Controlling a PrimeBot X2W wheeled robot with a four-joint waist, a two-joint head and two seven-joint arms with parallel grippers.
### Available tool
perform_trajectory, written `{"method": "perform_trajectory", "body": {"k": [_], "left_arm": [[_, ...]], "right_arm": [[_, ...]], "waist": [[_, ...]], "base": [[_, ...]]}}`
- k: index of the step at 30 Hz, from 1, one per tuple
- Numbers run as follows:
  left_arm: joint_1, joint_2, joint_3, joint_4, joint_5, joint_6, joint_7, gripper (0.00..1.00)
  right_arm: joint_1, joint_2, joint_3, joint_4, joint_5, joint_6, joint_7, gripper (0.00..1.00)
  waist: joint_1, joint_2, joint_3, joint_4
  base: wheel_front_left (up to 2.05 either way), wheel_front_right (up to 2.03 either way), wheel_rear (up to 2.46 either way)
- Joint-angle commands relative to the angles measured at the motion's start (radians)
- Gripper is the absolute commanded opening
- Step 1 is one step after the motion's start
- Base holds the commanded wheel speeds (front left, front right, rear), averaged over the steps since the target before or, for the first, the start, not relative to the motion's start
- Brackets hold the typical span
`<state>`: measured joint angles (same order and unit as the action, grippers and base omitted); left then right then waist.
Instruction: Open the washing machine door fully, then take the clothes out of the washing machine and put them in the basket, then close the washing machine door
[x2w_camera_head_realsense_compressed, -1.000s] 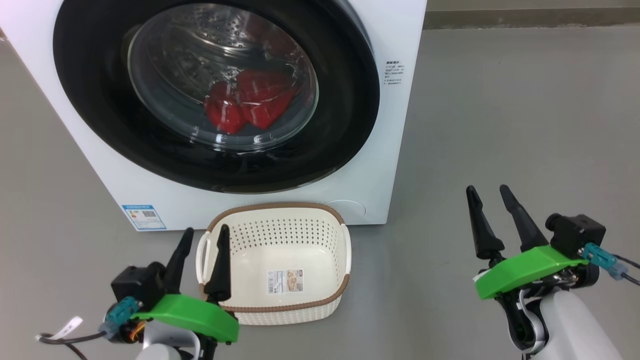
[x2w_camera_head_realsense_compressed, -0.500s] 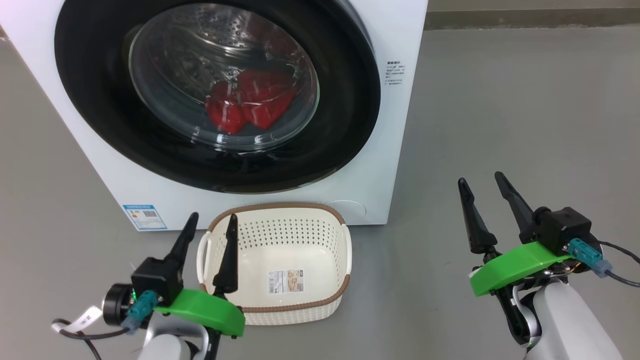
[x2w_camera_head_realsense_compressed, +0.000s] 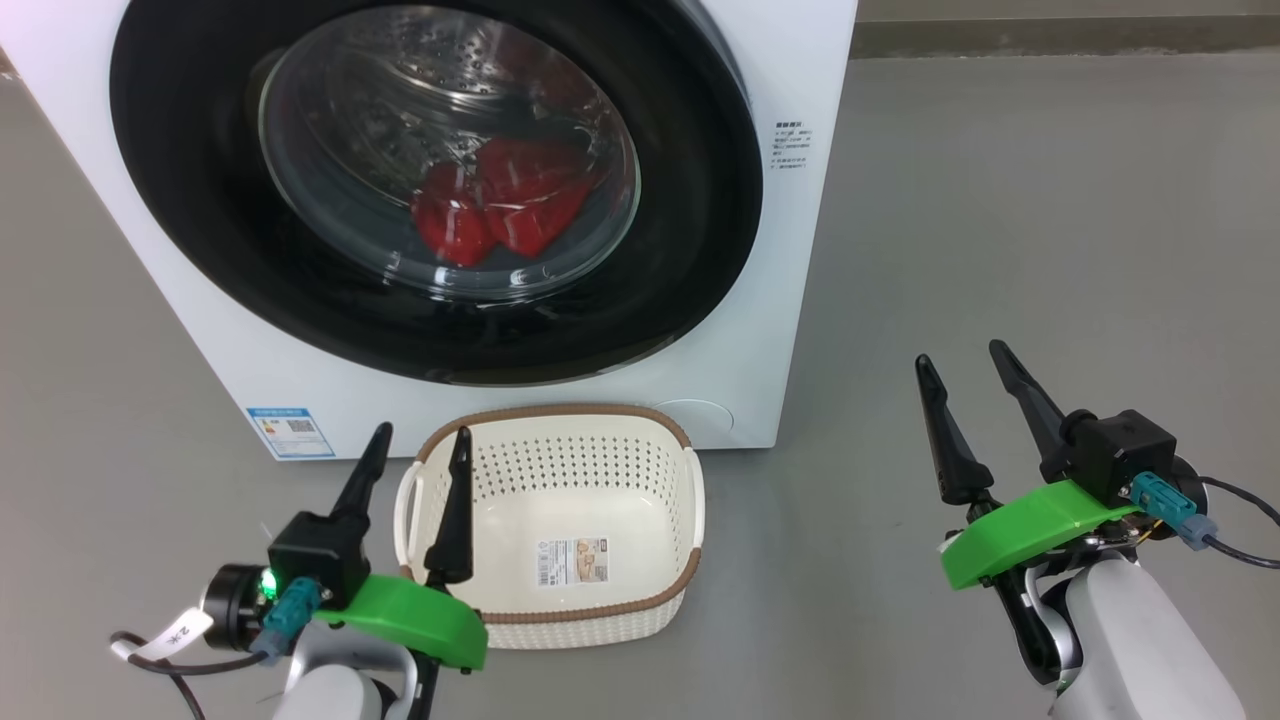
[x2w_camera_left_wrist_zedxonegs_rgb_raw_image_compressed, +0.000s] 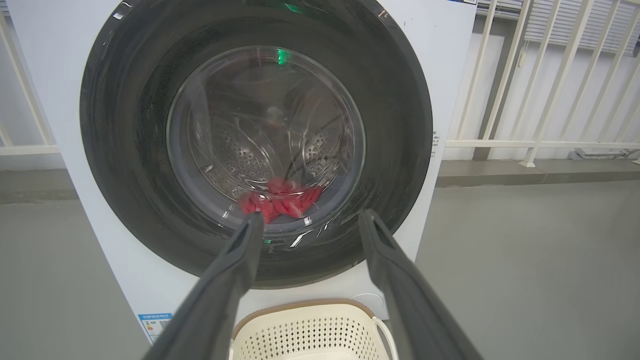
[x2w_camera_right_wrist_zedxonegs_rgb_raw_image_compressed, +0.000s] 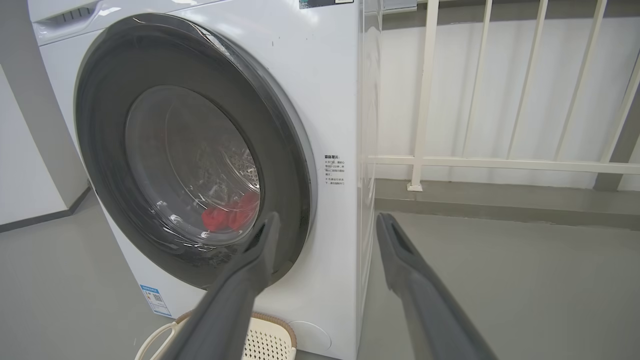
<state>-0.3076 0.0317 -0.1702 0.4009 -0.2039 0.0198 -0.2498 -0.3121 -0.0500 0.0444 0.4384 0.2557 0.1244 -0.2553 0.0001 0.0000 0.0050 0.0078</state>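
The white washing machine (x2w_camera_head_realsense_compressed: 800, 60) stands ahead with its black-rimmed round door (x2w_camera_head_realsense_compressed: 190, 230) shut. Red clothes (x2w_camera_head_realsense_compressed: 500, 200) lie in the drum behind the glass, seen also as clothes (x2w_camera_left_wrist_zedxonegs_rgb_raw_image_compressed: 280, 200) and clothes (x2w_camera_right_wrist_zedxonegs_rgb_raw_image_compressed: 230, 215) in the wrist views. The cream basket (x2w_camera_head_realsense_compressed: 560, 520) with a brown rim sits empty on the floor in front of the machine. My left gripper (x2w_camera_head_realsense_compressed: 418, 443) hovers open at the basket's left end, fingers pointing at the door. My right gripper (x2w_camera_head_realsense_compressed: 962, 356) stands open over bare floor to the right of the machine, holding nothing.
Grey floor (x2w_camera_head_realsense_compressed: 1050, 230) spreads wide to the right of the machine. A white railing (x2w_camera_right_wrist_zedxonegs_rgb_raw_image_compressed: 500, 100) and a raised kerb run behind it. A blue label (x2w_camera_head_realsense_compressed: 290, 432) marks the machine's lower left front.
Both grippers turned about their wrists and shifted slightly; the right one rose a little toward the machine. Door, clothes and basket have not moved.
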Motion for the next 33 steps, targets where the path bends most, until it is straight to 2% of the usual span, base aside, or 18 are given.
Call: {"method": "perform_trajectory", "body": {"k": [1, 18, 19, 20, 21, 29, 33], "left_arm": [[-0.040, 0.018, 0.031, -0.018, -0.005, 0.010, -0.012, 1.00], [-0.079, 0.018, 0.020, -0.093, -0.017, 0.012, -0.012, 1.00], [-0.082, 0.018, 0.019, -0.098, -0.017, 0.012, -0.012, 1.00], [-0.086, 0.018, 0.018, -0.102, -0.015, 0.013, -0.012, 1.00], [-0.090, 0.018, 0.015, -0.105, -0.007, 0.015, -0.012, 1.00], [-0.125, 0.018, -0.002, -0.177, 0.000, 0.022, -0.012, 1.00], [-0.138, 0.018, -0.011, -0.218, 0.000, 0.023, -0.012, 1.00]], "right_arm": [[-0.045, 0.000, 0.017, -0.018, -0.006, 0.006, -0.006, 1.00], [-0.126, 0.000, -0.011, -0.003, 0.024, 0.006, -0.006, 1.00], [-0.137, 0.000, -0.014, -0.001, 0.027, 0.006, -0.006, 0.73], [-0.149, 0.000, -0.017, 0.001, 0.029, 0.006, -0.006, 0.33], [-0.162, 0.000, -0.018, 0.004, 0.037, 0.006, -0.006, 0.00], [-0.286, 0.000, -0.020, 0.058, 0.211, 0.006, -0.006, 0.00], [-0.355, 0.000, -0.020, 0.085, 0.261, 0.006, -0.006, 0.00]], "waist": [[0.0000, 0.0000, 0.001, 0.000], [0.0000, 0.0000, 0.114, 0.018], [0.0000, 0.0000, 0.124, 0.020], [0.0000, 0.0000, 0.134, 0.023], [0.0000, 0.0000, 0.145, 0.026], [0.0000, 0.0000, 0.236, 0.044], [0.0000, 0.0000, 0.282, 0.052]], "base": [[0.00, 0.00, 0.00], [0.00, 0.00, 0.00], [0.00, 0.00, 0.00], [0.00, 0.00, 0.00], [0.00, 0.00, 0.00], [0.00, 0.00, 0.00], [0.00, 0.00, 0.00]]}}
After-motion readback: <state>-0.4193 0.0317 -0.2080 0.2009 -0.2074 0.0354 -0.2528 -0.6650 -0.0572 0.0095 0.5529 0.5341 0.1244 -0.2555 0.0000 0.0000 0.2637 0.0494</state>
